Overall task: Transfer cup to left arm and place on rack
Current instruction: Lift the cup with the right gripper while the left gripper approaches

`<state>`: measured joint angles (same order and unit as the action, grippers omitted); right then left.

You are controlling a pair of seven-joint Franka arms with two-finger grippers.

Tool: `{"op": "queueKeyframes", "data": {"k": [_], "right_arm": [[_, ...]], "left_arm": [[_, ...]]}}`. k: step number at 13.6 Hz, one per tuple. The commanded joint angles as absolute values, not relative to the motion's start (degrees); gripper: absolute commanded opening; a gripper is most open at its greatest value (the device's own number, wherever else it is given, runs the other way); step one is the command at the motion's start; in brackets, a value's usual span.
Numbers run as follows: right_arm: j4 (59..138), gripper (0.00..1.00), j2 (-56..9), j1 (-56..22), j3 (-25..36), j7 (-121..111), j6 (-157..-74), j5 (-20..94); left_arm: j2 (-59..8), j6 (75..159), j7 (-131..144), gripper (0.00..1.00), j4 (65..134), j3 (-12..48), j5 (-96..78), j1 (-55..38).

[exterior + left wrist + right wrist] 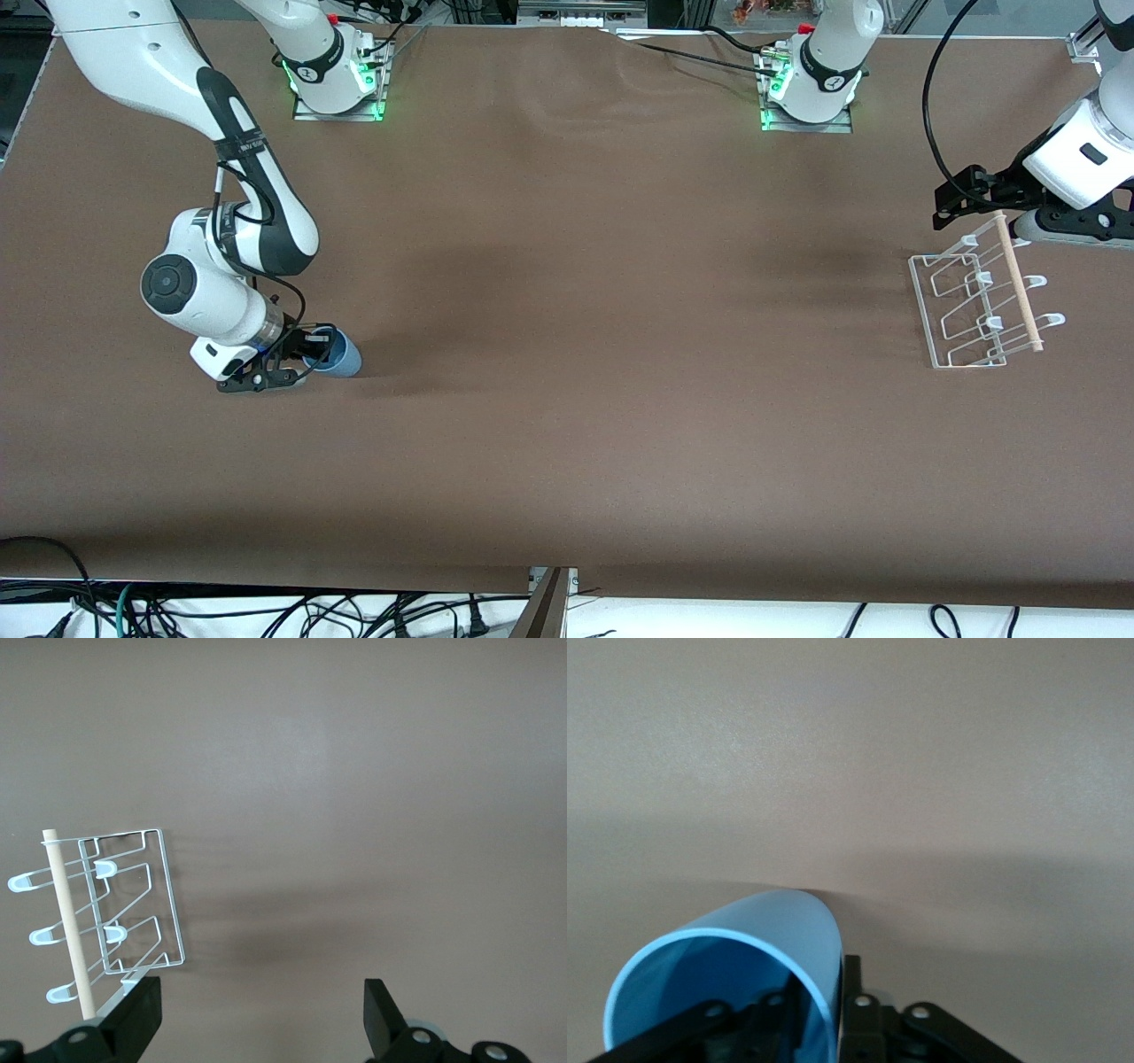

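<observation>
The light-blue cup [342,355] stands upright on the table, toward the right arm's end, its mouth toward the gripper. My right gripper [307,348] is closing on the cup's rim wall, one finger inside and one outside. In the right wrist view the cup [757,935] fills the lower part and the gripper [826,997] straddles its wall. The white wire rack [966,306] with its wooden dowel [1019,283] stands at the left arm's end. My left gripper [961,197] is open and empty above the table beside the rack. The left wrist view shows the rack [133,904] by the open gripper [261,1019].
Brown table cloth [585,354] covers the whole table. The two arm bases [337,80] stand along the edge farthest from the front camera. Cables hang below the table edge nearest the front camera.
</observation>
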<state>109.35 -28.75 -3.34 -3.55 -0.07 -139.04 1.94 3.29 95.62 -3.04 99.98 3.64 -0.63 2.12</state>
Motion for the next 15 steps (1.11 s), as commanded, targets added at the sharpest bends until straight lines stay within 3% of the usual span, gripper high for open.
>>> {"op": "queueKeyframes", "data": {"k": [1, 9, 15], "right_arm": [[110.74, 0.0, -26.98, -2.9, -4.39, 2.89, -138.69, 1.93], [105.48, 0.0, -25.75, -3.34, -6.15, 8.07, -130.1, 2.64], [91.95, 0.0, -25.66, -3.86, -10.54, 17.92, -112.61, 15.27]], "left_arm": [[3.6, 94.66, -3.08, 1.0, 99.4, 3.52, 0.0, 1.85], [3.6, 93.87, -3.43, 1.0, 99.4, 3.52, -0.53, 1.76], [-0.34, 87.71, -18.44, 1.0, 99.41, 3.78, -12.7, 1.32]]}}
